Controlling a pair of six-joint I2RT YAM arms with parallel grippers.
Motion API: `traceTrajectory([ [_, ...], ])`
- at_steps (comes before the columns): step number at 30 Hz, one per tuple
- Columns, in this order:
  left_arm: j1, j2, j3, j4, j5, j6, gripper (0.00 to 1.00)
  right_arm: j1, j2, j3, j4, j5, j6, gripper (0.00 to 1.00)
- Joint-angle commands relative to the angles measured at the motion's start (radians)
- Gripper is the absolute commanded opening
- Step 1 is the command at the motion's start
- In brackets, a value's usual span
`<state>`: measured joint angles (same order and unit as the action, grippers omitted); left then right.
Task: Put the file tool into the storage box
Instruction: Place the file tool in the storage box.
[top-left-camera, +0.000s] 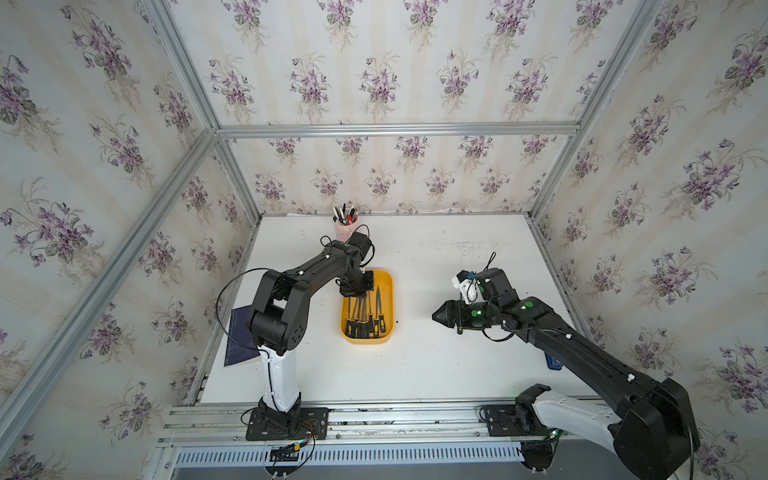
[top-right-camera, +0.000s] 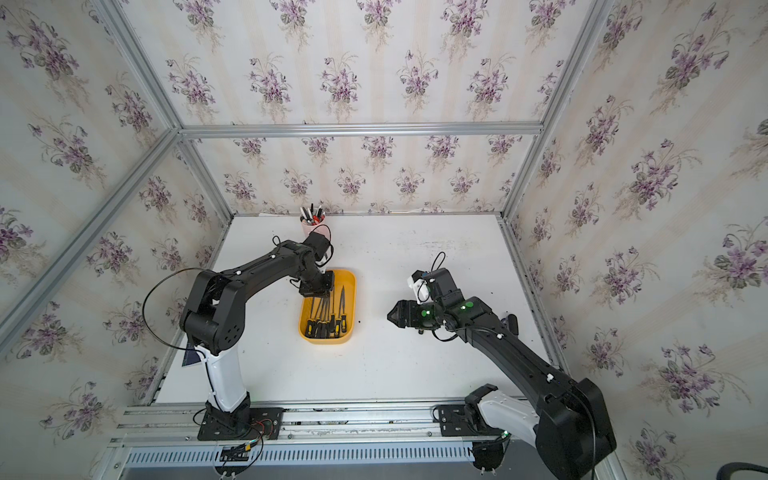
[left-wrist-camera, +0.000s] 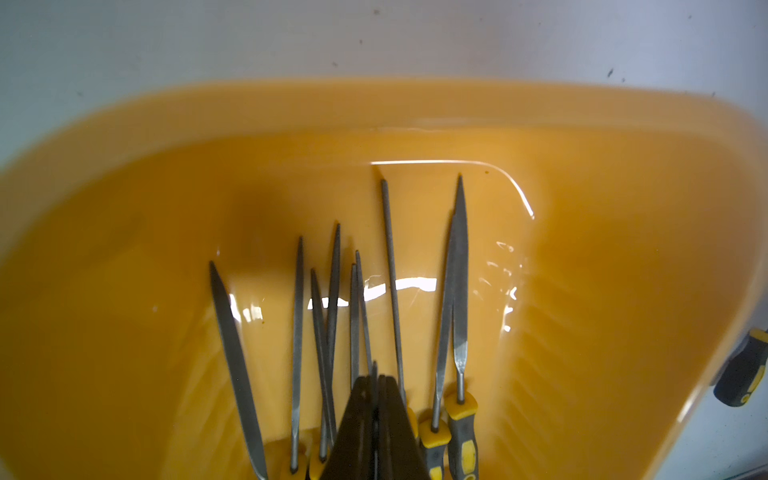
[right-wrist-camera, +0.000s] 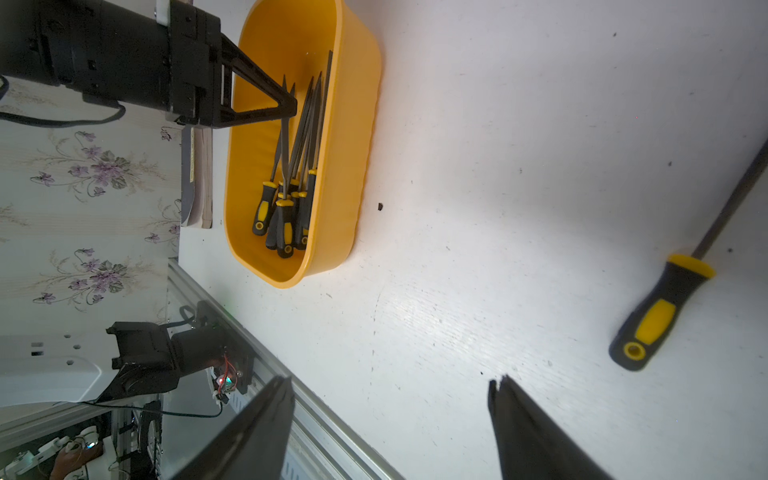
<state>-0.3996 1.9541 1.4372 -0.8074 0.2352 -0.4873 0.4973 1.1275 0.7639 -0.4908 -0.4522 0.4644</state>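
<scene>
Grey-bladed files (left-wrist-camera: 459, 270) with black-yellow handles lie in storage box (left-wrist-camera: 415, 108); left tool (left-wrist-camera: 376, 382) closed, right tool (right-wrist-camera: 390, 381) wide.

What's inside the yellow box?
A bunch of metal files with black-and-yellow handles lie in the storage box, handles all at one end. The shut left gripper hangs over them and hides part of some blades, so an exact count isn't possible.

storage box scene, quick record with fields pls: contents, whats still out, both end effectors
storage box: yellow, on white table
files in box: several, handles at near end
loose file: on table, outside box
left end effector: shut, tips among blades in box; grip unclear
right end effector: open, empty, over table near loose file
</scene>
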Motion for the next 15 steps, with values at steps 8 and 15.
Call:
traceTrajectory([
  [8,-0.001,-0.008,0.010,-0.003,-0.013,-0.011,0.24,0.000,-0.010,-0.002,-0.001,0.021,-0.006,0.79],
  [15,0.000,-0.040,0.048,-0.025,-0.007,-0.017,0.36,-0.002,-0.018,-0.006,-0.018,0.051,-0.001,0.79],
])
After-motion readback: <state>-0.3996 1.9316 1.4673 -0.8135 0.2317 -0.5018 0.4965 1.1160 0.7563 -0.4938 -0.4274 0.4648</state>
